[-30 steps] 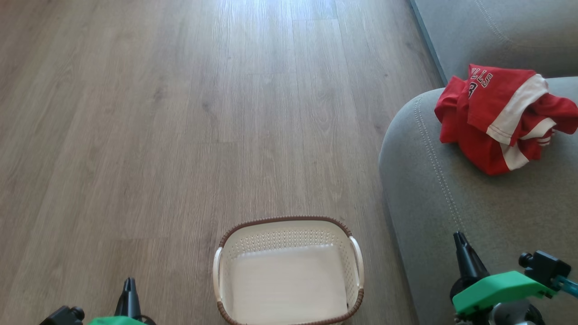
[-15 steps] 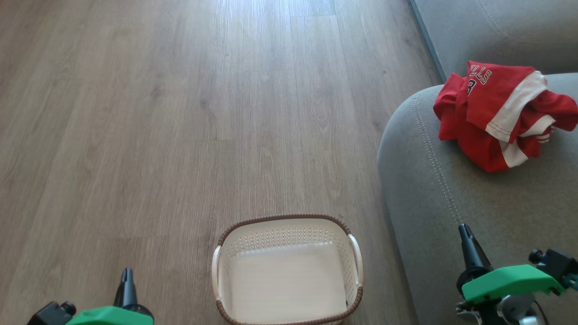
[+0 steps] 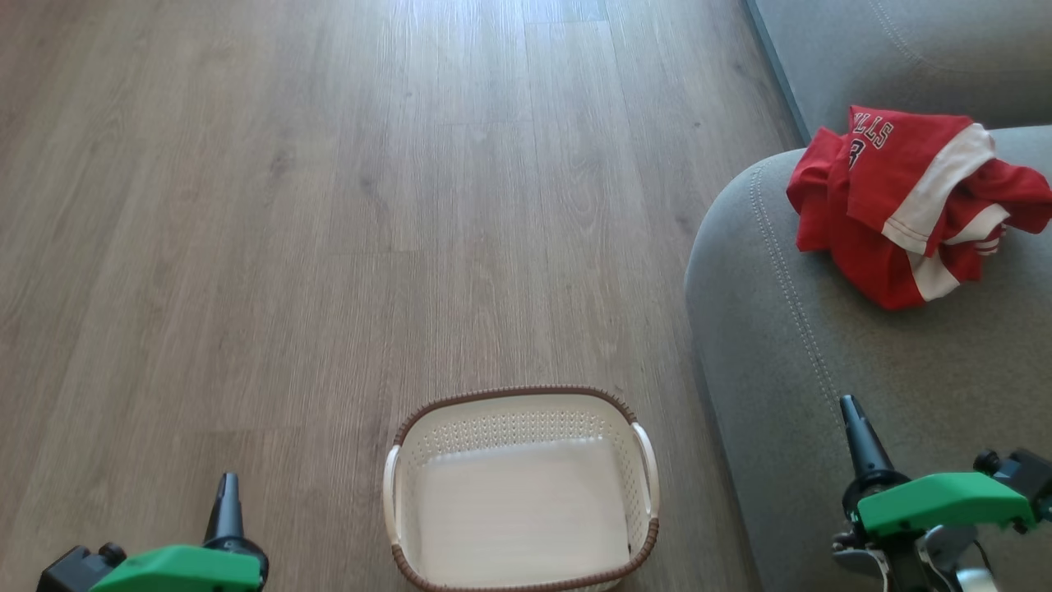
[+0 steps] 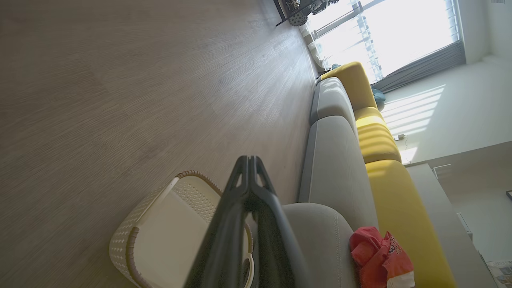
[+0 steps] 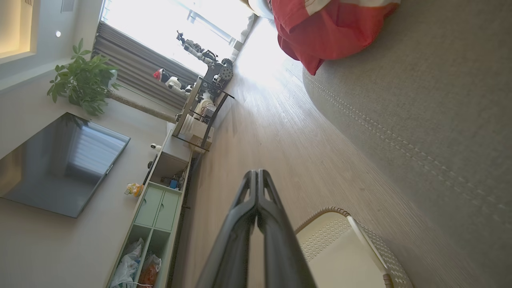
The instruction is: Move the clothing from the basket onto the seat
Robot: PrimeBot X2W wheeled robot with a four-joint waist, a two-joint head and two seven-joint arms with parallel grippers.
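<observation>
Red clothing (image 3: 904,210) lies bunched on the seat (image 3: 789,362), far right; the basket (image 3: 509,423) near me is empty. Since a second ago only my left gripper (image 3: 228,485) and right gripper (image 3: 848,407) have edged forward, clenched on nothing. Task looks unfinished.

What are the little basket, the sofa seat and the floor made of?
The basket looks like moulded cream plastic: perforated walls, smooth matte base, brown braid-patterned rim. The seat seems woven grey upholstery fabric, matte, with double stitching. The floor looks like wood-grain planks, perhaps laminate, with a soft sheen.
</observation>
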